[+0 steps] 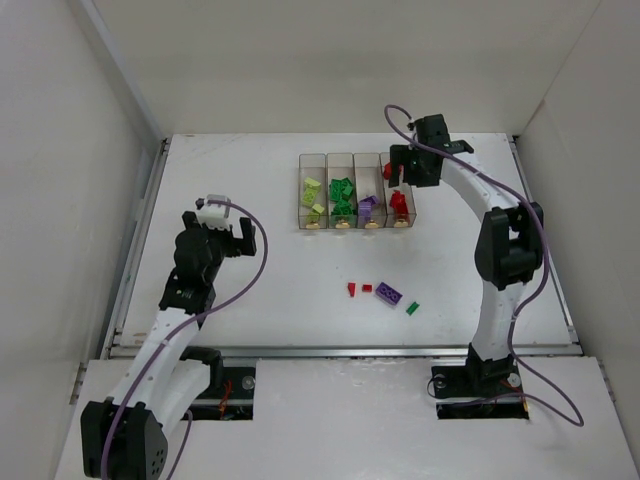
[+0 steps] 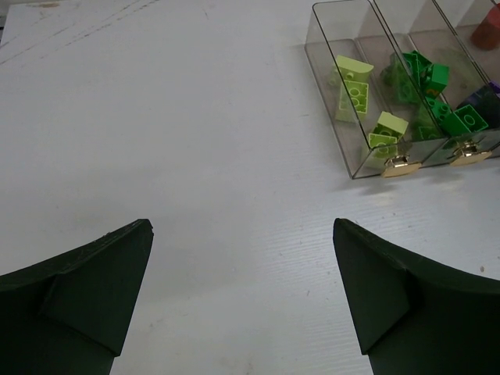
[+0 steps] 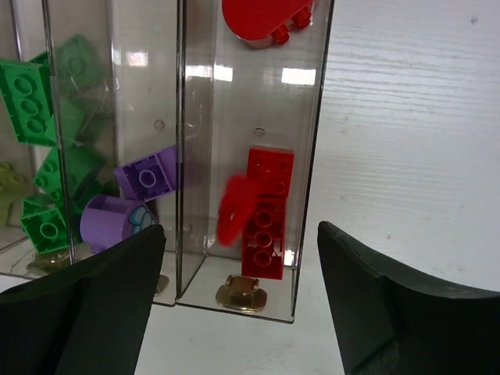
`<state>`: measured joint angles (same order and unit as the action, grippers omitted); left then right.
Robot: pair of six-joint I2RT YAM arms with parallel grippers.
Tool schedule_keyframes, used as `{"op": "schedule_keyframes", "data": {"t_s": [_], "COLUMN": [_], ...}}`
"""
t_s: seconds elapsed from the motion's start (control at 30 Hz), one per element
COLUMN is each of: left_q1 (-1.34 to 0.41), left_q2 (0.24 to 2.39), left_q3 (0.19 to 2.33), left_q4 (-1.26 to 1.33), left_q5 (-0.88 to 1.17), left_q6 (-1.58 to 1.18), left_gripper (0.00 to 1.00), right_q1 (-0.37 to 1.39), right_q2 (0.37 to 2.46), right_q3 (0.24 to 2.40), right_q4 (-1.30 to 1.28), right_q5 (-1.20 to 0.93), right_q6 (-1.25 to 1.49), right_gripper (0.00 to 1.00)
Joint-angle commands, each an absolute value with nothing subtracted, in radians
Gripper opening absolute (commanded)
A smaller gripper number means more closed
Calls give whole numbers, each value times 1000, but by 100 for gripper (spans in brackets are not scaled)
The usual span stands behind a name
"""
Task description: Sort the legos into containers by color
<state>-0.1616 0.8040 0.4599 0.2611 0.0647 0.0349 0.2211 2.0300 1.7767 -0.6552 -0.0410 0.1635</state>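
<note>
Red plastic is showing between the fingers of the right gripper (image 3: 241, 226), which is hanging over the red bin (image 3: 234, 109) at the right end of the row, its jaws standing wide and gripping nothing. Inside that bin a blurred red piece (image 3: 233, 211) is either lying against a red brick (image 3: 266, 226) or dropping past it; I cannot tell which. A rounded red piece (image 3: 262, 16) is sitting at the bin's far end. The left gripper (image 2: 241, 223) is also gaping wide, holding nothing, over bare table (image 2: 156, 117) and well apart from the bins.

Four clear bins (image 1: 357, 160) are standing joined in one row. The leftmost is holding at least two yellow-green bricks (image 2: 355, 90). The next is holding a heap of green bricks (image 2: 426, 78) too tangled to count, and the third two purple pieces (image 3: 148, 176). Four loose pieces are lying on the table nearer the arms: a red wedge (image 1: 351, 289), a small red piece (image 1: 367, 288), a purple brick (image 1: 389, 293) and a small green piece (image 1: 412, 308).
</note>
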Motion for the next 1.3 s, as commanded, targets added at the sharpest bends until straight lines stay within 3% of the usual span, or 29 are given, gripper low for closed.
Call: {"op": "schedule_keyframes", "data": {"t_s": [0.0,0.17,0.53,1.0,1.27], "left_q1": [-160,-160,-160,-160,-160], "left_q2": [799,799,799,749,758], "left_q3": [443,443,443,416,416], "left_q4": [311,311,311,288,288], "left_q5": [74,74,74,83,83], "left_q6": [20,11,11,2,2], "left_gripper": [99,99,99,99,99], "right_q1": [216,250,823,871,871], "right_q2": [2014,1910,1796,1845,1854], "right_q3": [1807,1787,1433,1283,1252], "right_q4": [-640,-663,-693,-640,-604], "right_q5": [-66,-37,35,114,58], "right_q6": [155,126,67,173,164], "right_gripper": [85,89,86,77,63]}}
